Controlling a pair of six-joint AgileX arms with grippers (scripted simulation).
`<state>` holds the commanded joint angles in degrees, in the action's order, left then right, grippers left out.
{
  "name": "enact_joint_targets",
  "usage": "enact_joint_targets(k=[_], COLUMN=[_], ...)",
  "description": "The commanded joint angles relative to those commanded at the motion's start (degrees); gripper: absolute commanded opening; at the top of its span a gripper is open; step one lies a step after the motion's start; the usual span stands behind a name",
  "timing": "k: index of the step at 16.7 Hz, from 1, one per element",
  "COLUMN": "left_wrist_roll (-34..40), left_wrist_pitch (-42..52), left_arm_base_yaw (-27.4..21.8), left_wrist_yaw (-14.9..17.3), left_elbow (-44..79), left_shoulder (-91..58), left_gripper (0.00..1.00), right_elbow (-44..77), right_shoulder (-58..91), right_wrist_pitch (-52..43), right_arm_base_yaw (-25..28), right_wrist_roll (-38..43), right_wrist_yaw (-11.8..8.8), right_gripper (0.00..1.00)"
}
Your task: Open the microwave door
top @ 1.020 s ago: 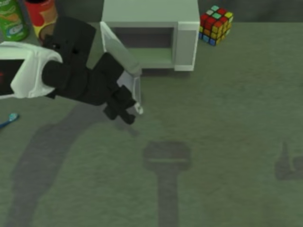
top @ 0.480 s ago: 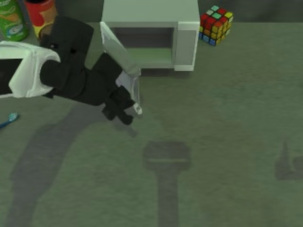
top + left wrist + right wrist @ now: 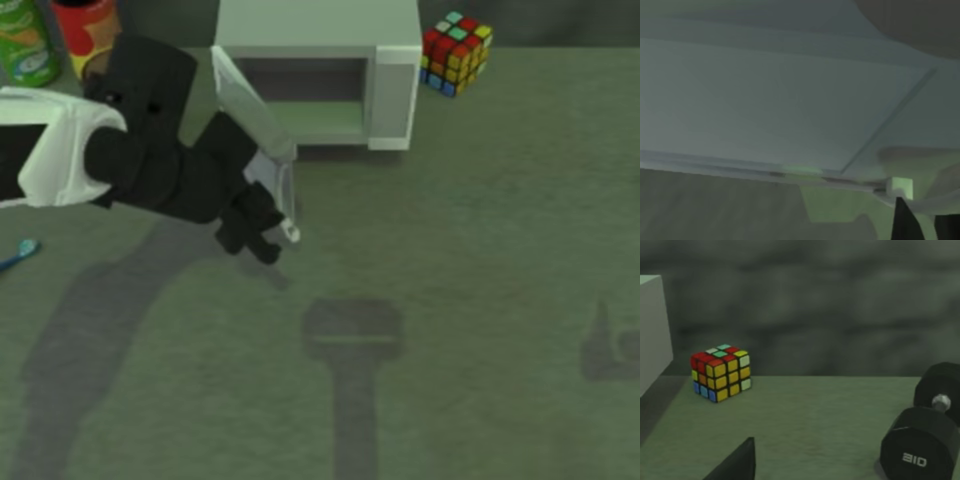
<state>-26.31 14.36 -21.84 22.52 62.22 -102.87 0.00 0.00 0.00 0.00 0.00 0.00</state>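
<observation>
The jaws of the left gripper (image 3: pixel 268 232) are closed on the slim handle at the free edge of the microwave door (image 3: pixel 252 108). The door is seen swung well out from the microwave (image 3: pixel 318 30), which sits at the table's twelve o'clock edge in the top view; the hinge is at the cavity's nine o'clock side, and the door's free end points toward five o'clock. The grey-green cavity is exposed.

For the step to be done well, the pull is best carried along an arc about the hinge, not a straight line, so that the handle is not twisted out of the grip.

A colour cube (image 3: pixel 456 52) stands just beside the microwave at three o'clock. Two cans (image 3: pixel 88 28) stand at ten o'clock.

The right gripper (image 3: pixel 737 465) is parked out of the top view; whether its jaws are open cannot be told.
</observation>
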Motion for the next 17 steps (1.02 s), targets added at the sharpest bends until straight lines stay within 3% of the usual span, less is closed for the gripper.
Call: enact_joint_targets(k=[9,17], left_wrist_roll=[0.00,-3.79], left_wrist_pitch=[0.00,1.71], left_arm_base_yaw=[0.00,1.45], left_wrist_yaw=[0.00,2.45], left_elbow=[0.00,0.28], left_shoulder=[0.00,0.12], left_gripper=[0.00,0.00], right_elbow=[0.00,0.00], right_shoulder=[0.00,0.00], right_wrist_pitch=[0.00,0.00], right_arm_base_yaw=[0.00,0.00], right_wrist_roll=[0.00,0.00], right_wrist_yaw=[0.00,0.00], right_gripper=[1.00,1.00])
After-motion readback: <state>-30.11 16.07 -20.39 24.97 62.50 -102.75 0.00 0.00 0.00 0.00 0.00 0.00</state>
